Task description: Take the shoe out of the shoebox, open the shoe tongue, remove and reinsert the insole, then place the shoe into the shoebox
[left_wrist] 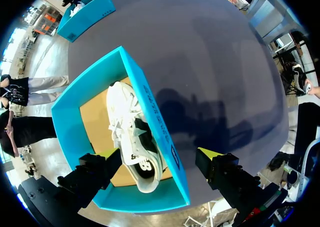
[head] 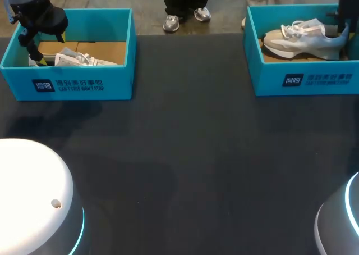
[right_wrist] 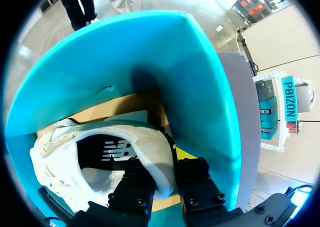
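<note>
A grey and white shoe (head: 303, 39) stands on its sole in the right turquoise shoebox (head: 305, 78). My right gripper (head: 342, 33) is at its heel. In the right wrist view the right gripper (right_wrist: 165, 174) is shut on the shoe (right_wrist: 75, 162), pinching the heel collar with one finger inside and one outside, close to the box wall (right_wrist: 150, 62). A white shoe (head: 78, 58) lies in the left shoebox (head: 73, 83). My left gripper (head: 36, 47) hovers open over that box's left end. Its fingers (left_wrist: 107, 154) straddle the box wall (left_wrist: 150, 107) above the white shoe (left_wrist: 132, 137).
The two shoeboxes stand at the far left and far right of the dark table (head: 185, 154). Brown cardboard lines each box floor. The arm bases sit at the near corners.
</note>
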Motion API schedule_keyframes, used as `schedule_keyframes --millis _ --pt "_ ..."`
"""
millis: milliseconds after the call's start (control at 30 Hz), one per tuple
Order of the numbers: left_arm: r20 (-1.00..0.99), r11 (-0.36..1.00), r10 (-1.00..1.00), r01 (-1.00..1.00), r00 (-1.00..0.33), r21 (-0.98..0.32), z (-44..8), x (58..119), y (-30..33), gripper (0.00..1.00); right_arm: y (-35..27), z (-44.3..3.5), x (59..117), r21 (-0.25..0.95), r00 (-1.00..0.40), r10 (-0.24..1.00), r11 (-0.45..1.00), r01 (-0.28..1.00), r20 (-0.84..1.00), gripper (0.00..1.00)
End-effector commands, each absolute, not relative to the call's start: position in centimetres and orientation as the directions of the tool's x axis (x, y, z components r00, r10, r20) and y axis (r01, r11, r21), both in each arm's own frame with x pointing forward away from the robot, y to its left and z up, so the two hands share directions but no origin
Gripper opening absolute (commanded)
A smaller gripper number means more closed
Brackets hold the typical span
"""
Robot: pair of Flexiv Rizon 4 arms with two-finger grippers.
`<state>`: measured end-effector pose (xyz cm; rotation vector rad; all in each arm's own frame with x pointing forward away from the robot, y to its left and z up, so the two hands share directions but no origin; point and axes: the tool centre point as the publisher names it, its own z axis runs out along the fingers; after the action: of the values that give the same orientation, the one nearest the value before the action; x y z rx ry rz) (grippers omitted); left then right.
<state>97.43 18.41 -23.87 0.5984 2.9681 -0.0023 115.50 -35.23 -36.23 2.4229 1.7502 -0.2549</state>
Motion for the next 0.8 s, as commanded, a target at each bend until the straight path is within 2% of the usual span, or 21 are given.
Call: schedule_keyframes --millis 33,800 --pt "-0.114 0.922 0.386 0.386 -0.915 0.023 -23.9 97.3 18.4 1.00 -34.6 -35.2 115.6 0.004 0.299 0.927 -0.306 0.952 -0.228 0.00" --pt "-0.114 0.922 0.386 0.386 -0.915 0.023 -23.9 97.3 18.4 1.00 -34.8 -22.7 115.1 0.039 0.216 0.941 -0.213 0.976 -0.261 0.00"
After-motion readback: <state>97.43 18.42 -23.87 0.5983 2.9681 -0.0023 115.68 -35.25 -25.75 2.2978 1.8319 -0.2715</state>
